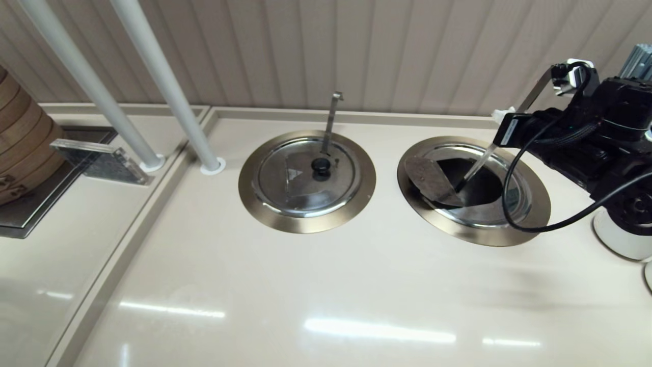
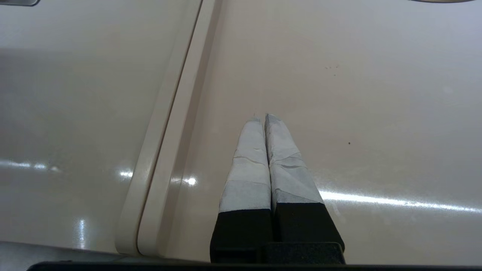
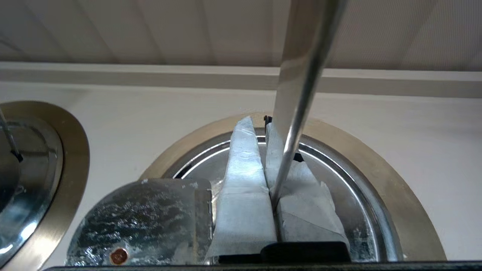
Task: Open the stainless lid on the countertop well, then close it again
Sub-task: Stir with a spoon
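Note:
The countertop well has a bronze ring. Its stainless lid stands open: the wedge flap is folded back flat, underside up, and a dark opening shows. The leaning steel handle rises out of that opening. My right gripper hovers over the well's far side. The handle runs down between the right gripper's closed taped fingers. The knob is hidden. The left gripper is shut and empty over bare counter.
The twin lid lies closed on the left-hand well, with its upright hooked handle. Two white poles, a clear block and bamboo steamers stand far left. A raised counter seam runs beside the left gripper.

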